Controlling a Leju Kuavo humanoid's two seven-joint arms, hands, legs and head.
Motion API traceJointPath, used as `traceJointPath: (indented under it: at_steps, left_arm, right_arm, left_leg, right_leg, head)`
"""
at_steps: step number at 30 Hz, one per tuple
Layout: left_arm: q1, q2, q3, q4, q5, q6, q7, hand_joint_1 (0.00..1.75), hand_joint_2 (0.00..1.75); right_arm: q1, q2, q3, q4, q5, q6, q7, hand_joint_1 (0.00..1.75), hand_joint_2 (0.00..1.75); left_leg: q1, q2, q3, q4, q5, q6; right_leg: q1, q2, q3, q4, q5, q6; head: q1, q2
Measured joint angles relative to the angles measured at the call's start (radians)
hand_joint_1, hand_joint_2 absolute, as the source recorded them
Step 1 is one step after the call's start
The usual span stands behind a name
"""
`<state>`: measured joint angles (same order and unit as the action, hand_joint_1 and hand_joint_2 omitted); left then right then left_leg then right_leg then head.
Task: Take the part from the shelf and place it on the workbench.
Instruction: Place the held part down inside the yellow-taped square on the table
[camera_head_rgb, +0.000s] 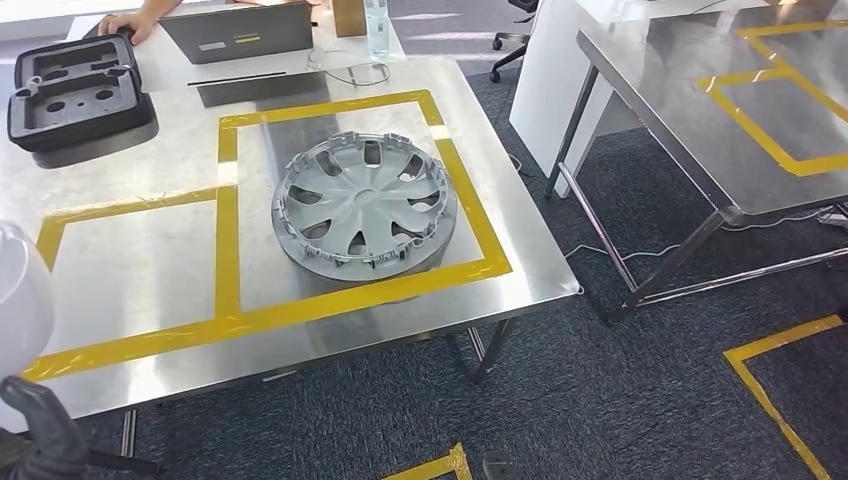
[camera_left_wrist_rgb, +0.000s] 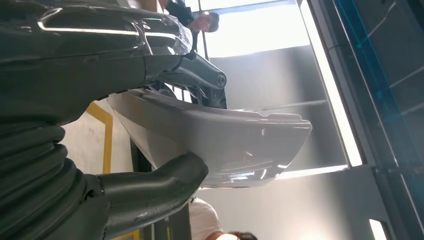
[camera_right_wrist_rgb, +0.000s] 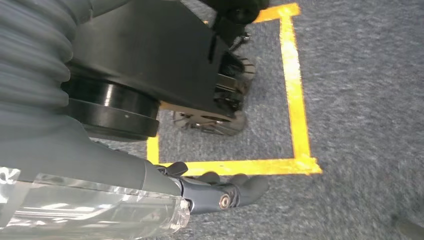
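My left hand (camera_left_wrist_rgb: 90, 85) grips a white, curved plastic part (camera_left_wrist_rgb: 225, 140), with the thumb (camera_left_wrist_rgb: 155, 187) on one face and the dark fingers (camera_left_wrist_rgb: 200, 75) on the other. In the head view this part (camera_head_rgb: 20, 300) shows at the lower left edge above my left hand (camera_head_rgb: 40, 425), just in front of the steel workbench (camera_head_rgb: 130, 270). Yellow tape marks two squares on the bench. A silver wheel cover (camera_head_rgb: 363, 205) lies flat in the right-hand square. My right hand (camera_right_wrist_rgb: 215, 192) hangs over the grey carpet, fingers stretched out, holding nothing.
At the bench's far end are a black foam tray (camera_head_rgb: 75, 90), a laptop (camera_head_rgb: 240, 30), a clear bottle (camera_head_rgb: 377, 25) and a person's hand (camera_head_rgb: 125, 22). A second steel table (camera_head_rgb: 720, 100) stands to the right across a carpeted aisle. Yellow tape (camera_head_rgb: 775, 385) lines the floor.
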<state>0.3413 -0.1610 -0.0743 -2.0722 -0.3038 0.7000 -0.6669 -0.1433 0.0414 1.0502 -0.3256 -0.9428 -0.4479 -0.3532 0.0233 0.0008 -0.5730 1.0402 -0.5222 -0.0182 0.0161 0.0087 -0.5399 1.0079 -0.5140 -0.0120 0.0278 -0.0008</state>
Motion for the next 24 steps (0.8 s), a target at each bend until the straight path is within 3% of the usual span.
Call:
traceJointPath:
  at_steps: [3,4,7,8,9,11,13,14,17,19,22,23,24]
  left_arm:
    - [-0.009,0.008,-0.007,0.000,-0.001,0.000,0.017,1.75,1.75]
    - [-0.014,0.011,-0.012,0.001,-0.004,0.000,0.027,1.75,1.75]
    - [-0.033,0.018,-0.025,0.008,-0.044,-0.001,0.077,1.75,1.75]
    - [-0.039,0.021,-0.027,0.012,-0.069,-0.002,0.101,1.75,1.75]
    - [-0.045,0.025,-0.030,0.015,-0.098,-0.002,0.127,1.75,1.75]
    - [-0.058,0.035,-0.037,0.021,-0.150,-0.002,0.177,1.75,1.75]
    - [-0.069,0.045,-0.039,0.022,-0.180,-0.002,0.215,1.75,1.75]
    - [-0.073,0.050,-0.039,0.022,-0.187,-0.002,0.232,1.75,1.75]
    - [-0.081,0.069,-0.037,0.022,-0.212,-0.002,0.279,1.75,1.75]
    - [-0.085,0.082,-0.036,0.021,-0.231,-0.001,0.301,1.75,1.75]
    - [-0.089,0.101,-0.036,0.022,-0.241,0.000,0.311,1.75,1.75]
    - [-0.089,0.107,-0.036,0.022,-0.242,0.000,0.313,1.75,1.75]
    - [-0.089,0.112,-0.036,0.022,-0.243,0.000,0.315,1.75,1.75]
  right_arm:
    - [-0.002,0.000,-0.001,0.002,0.004,-0.010,-0.007,0.00,1.75]
    - [-0.003,0.000,-0.001,0.002,0.007,-0.017,-0.008,0.00,1.75]
    - [-0.002,-0.002,-0.001,0.002,0.009,-0.035,-0.007,0.00,1.75]
    - [0.001,-0.002,-0.001,0.003,0.009,-0.037,-0.006,0.00,1.75]
    - [0.004,-0.004,-0.001,0.003,0.010,-0.038,-0.002,0.00,1.75]
    - [0.009,-0.007,-0.001,0.004,0.011,-0.038,0.011,0.00,1.75]
    - [0.014,-0.011,-0.001,0.005,0.011,-0.038,0.022,0.00,1.75]
    - [0.016,-0.013,-0.001,0.005,0.009,-0.039,0.025,0.00,1.75]
    - [0.022,-0.018,-0.001,0.006,-0.007,-0.040,0.020,0.00,1.75]
    - [0.024,-0.020,-0.001,0.006,-0.016,-0.040,0.013,0.00,1.75]
    - [0.027,-0.019,-0.002,0.006,-0.019,-0.038,0.010,0.00,1.75]
    - [0.028,-0.019,-0.002,0.006,-0.019,-0.038,0.010,0.00,1.75]
    - [0.030,-0.019,-0.002,0.006,-0.019,-0.037,0.010,0.00,1.75]
  left_leg:
    - [0.004,-0.003,0.000,-0.002,0.003,0.014]
    - [0.006,-0.003,0.000,-0.003,0.004,0.018]
    - [0.007,-0.004,-0.001,-0.003,0.002,0.022]
    - [0.007,-0.005,0.000,-0.003,0.002,0.023]
    - [0.007,-0.007,0.001,-0.003,0.001,0.023]
    - [0.007,-0.013,0.004,-0.003,-0.001,0.021]
    - [0.008,-0.019,0.005,-0.004,-0.001,0.016]
    - [0.009,-0.020,0.003,-0.005,-0.001,0.012]
    - [0.012,-0.018,0.004,-0.012,0.001,-0.008]
    - [0.011,-0.009,-0.008,0.015,-0.023,-0.014]
    - [0.008,-0.003,-0.086,0.174,-0.105,-0.016]
    - [0.007,-0.003,-0.110,0.218,-0.117,-0.018]
    - [0.007,-0.002,-0.120,0.233,-0.110,-0.019]
  right_leg:
    - [-0.005,-0.001,-0.005,0.021,-0.018,0.012]
    - [-0.007,-0.002,-0.020,0.056,-0.041,0.019]
    - [-0.016,-0.004,-0.106,0.244,-0.130,0.035]
    - [-0.018,-0.005,-0.126,0.283,-0.137,0.036]
    - [-0.018,-0.005,-0.129,0.284,-0.123,0.035]
    - [-0.017,-0.005,-0.088,0.176,-0.046,0.025]
    - [-0.011,-0.005,-0.035,0.049,0.007,0.010]
    - [-0.008,-0.005,-0.023,0.016,0.014,0.003]
    - [-0.003,-0.005,-0.014,-0.009,0.016,-0.009]
    - [-0.005,-0.007,-0.002,-0.034,0.028,-0.017]
    - [-0.004,-0.007,0.003,-0.043,0.033,-0.024]
    - [-0.003,-0.007,0.003,-0.042,0.031,-0.024]
    - [-0.002,-0.006,0.003,-0.039,0.029,-0.024]
  head:
    - [0.006,0.000]
    - [0.010,0.000]
    - [0.025,0.000]
    - [0.029,0.000]
    - [0.032,0.000]
    - [0.038,0.000]
    - [0.041,0.000]
    - [0.044,0.000]
    - [0.049,0.000]
    - [0.045,0.000]
    - [0.025,0.000]
    - [0.020,0.000]
    - [0.017,0.000]
